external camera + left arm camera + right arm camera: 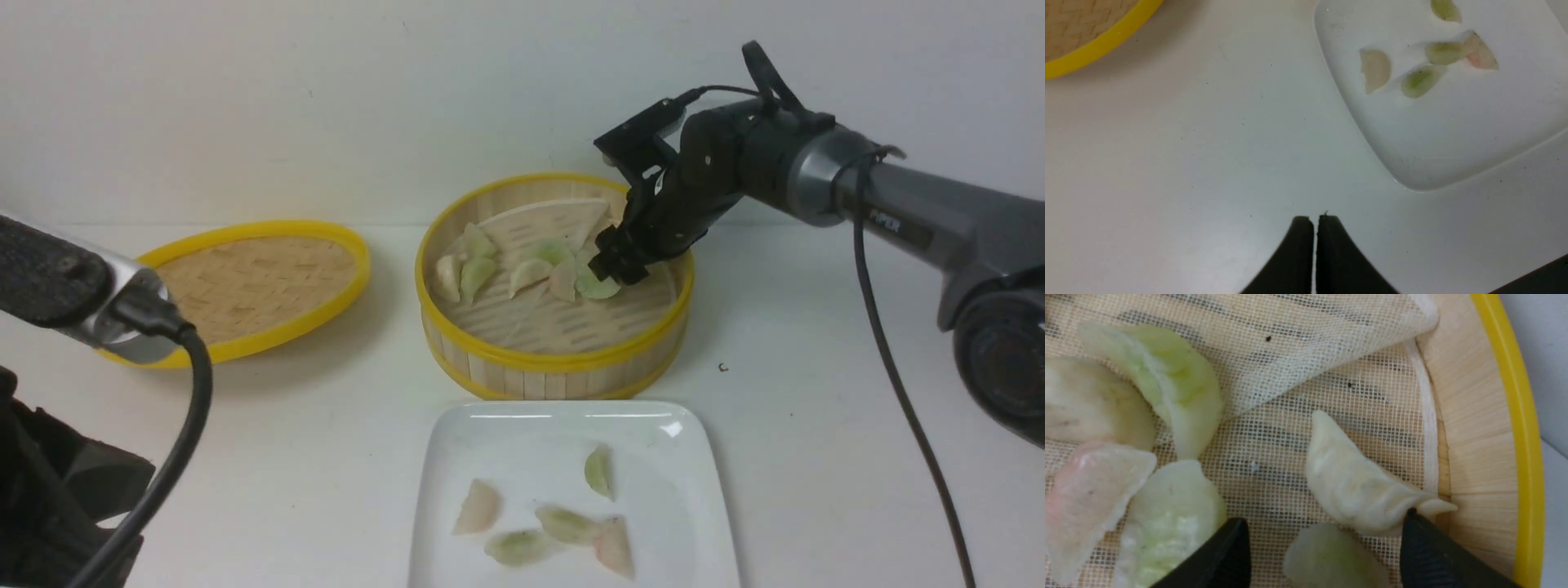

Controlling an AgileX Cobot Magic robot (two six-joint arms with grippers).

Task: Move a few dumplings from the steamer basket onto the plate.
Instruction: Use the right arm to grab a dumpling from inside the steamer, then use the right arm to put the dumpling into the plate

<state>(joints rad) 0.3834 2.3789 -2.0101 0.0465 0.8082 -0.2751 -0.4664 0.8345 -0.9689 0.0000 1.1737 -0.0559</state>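
My right tool (1323, 518), jaws spread, hangs over dumplings (1355, 490) in the steamer basket (555, 371) (left tool (1314, 228) closed); 5 lie on the plate (678, 490), more remain in the basket.

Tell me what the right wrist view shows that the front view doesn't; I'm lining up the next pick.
Only the right wrist view: the right pincer stands open, with a cream dumpling lying between its fingers, close to the steamer basket wall. The front view but not the right wrist view: the plate holding five dumplings, the lid and the left arm. Both: the basket, its folded liner and the green dumplings inside.
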